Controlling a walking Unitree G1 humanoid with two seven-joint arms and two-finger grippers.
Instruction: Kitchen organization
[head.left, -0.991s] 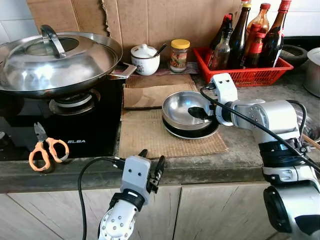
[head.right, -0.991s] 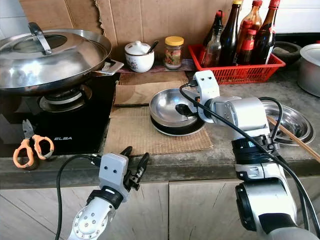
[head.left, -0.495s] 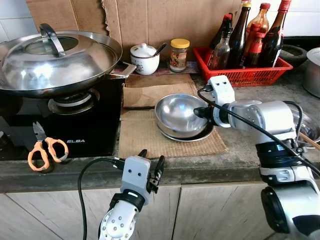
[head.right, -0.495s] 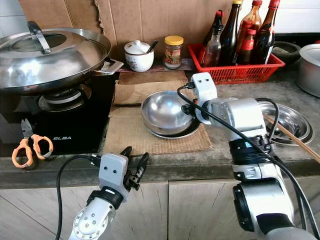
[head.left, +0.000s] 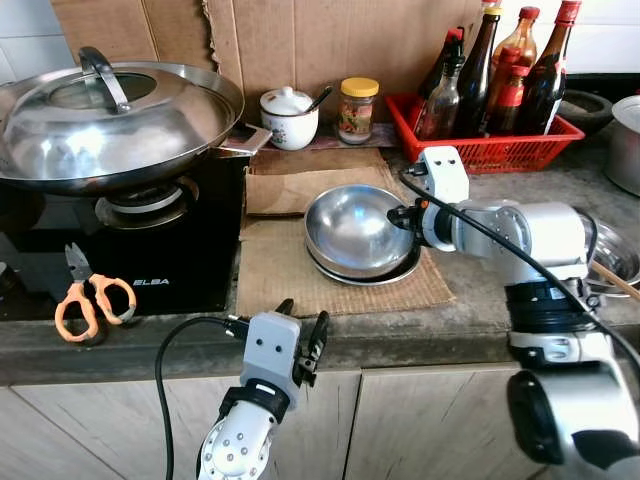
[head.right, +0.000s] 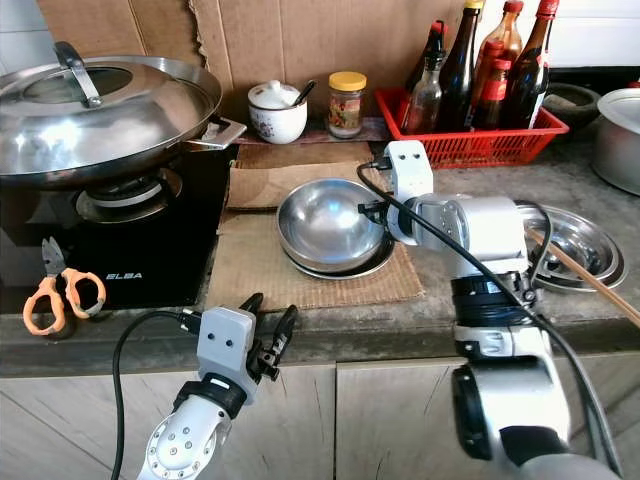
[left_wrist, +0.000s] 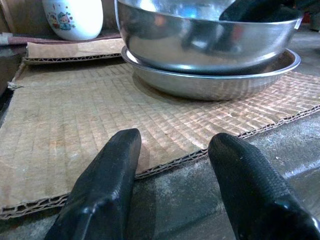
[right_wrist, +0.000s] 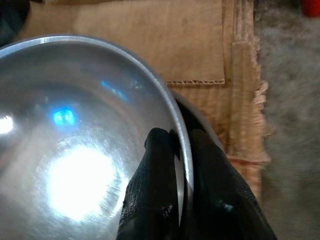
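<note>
The right gripper (right_wrist: 180, 150) is pinched on the rim of the round stainless-steel bowl (head.left: 355, 228), which sits tilted on a shallow steel plate (head.left: 395, 275) over the brown cardboard mat (head.left: 290, 270). Step in hand: lifting the bowl. Next move probably requires a clean raise clear of the plate. The left gripper (left_wrist: 172, 160) hangs idle, fingers apart.

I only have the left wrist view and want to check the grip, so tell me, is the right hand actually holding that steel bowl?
Observer: Yes, the right hand pinches the steel bowl by its rim, one finger inside, one outside.
Operator: What is the bowl over?
Observer: It sits tilted over a shallow steel plate on the cardboard mat.
Operator: And where is the left hand?
Observer: The left hand hovers open at the counter edge, in front of the mat.
</note>
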